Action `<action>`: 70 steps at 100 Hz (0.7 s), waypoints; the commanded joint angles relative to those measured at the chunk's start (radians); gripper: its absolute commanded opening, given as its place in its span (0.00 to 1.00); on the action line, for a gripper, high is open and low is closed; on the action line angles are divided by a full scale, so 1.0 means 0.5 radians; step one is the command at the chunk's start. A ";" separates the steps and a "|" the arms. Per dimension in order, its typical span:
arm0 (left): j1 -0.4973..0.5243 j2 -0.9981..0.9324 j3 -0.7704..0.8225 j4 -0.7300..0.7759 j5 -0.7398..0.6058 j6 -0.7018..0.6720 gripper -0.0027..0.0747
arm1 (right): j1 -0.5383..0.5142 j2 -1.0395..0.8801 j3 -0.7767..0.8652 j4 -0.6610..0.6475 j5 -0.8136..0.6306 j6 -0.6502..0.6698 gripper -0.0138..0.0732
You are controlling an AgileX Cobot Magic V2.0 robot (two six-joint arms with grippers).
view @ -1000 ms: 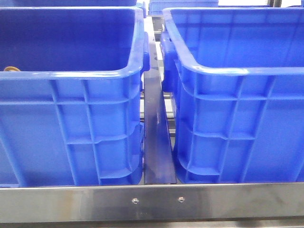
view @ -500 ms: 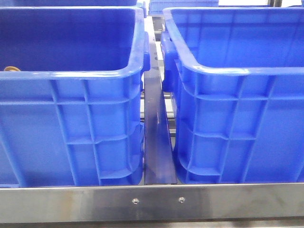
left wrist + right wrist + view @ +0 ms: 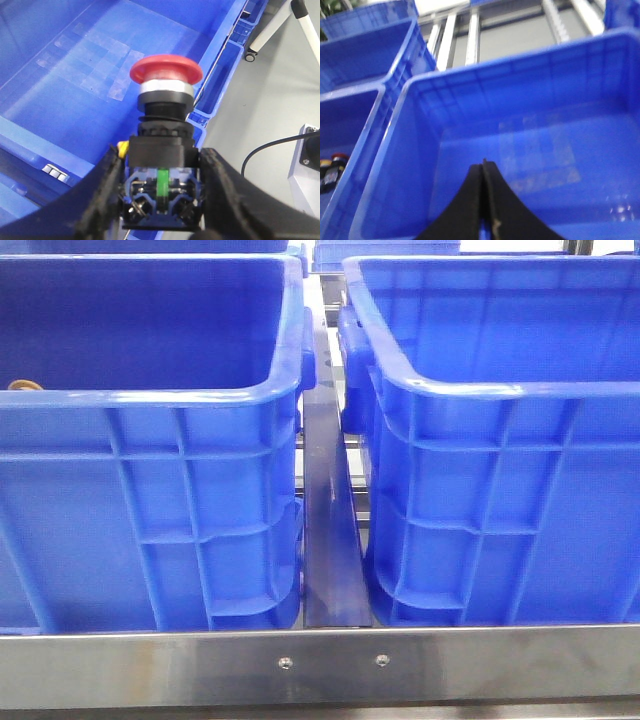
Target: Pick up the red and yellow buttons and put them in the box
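Observation:
My left gripper (image 3: 160,156) is shut on the black body of the red button (image 3: 166,70). Its red mushroom cap and silvery collar point away from the wrist, and it hangs over the bare floor of a blue box (image 3: 75,75). A small yellow bit (image 3: 121,148) shows beside the left finger; I cannot tell what it is. My right gripper (image 3: 483,166) is shut with nothing in it, above the inside of another blue box (image 3: 530,150). In the front view, two blue boxes (image 3: 150,440) (image 3: 500,460) stand side by side, and neither gripper shows there.
A neighbouring crate (image 3: 355,125) in the right wrist view holds small buttons (image 3: 332,167), one with a red cap. A steel rail (image 3: 320,665) runs along the front edge. A grey floor, a cable and a white stand leg (image 3: 270,30) lie beyond the box's rim.

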 commanded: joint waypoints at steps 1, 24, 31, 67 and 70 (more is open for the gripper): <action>-0.017 -0.065 -0.058 0.000 -0.143 -0.007 0.01 | 0.001 0.079 -0.068 0.068 -0.056 -0.002 0.09; -0.017 -0.065 -0.058 0.000 -0.143 -0.007 0.01 | 0.001 0.092 -0.068 0.241 -0.035 -0.002 0.47; -0.017 -0.065 -0.058 0.000 -0.143 -0.007 0.01 | 0.001 0.092 -0.068 0.331 -0.034 -0.002 0.67; -0.017 -0.065 -0.058 0.000 -0.143 -0.007 0.01 | 0.005 0.266 -0.067 1.275 -0.002 -0.489 0.86; -0.017 -0.065 -0.058 0.000 -0.143 -0.007 0.01 | 0.005 0.310 -0.067 1.393 0.018 -0.585 0.86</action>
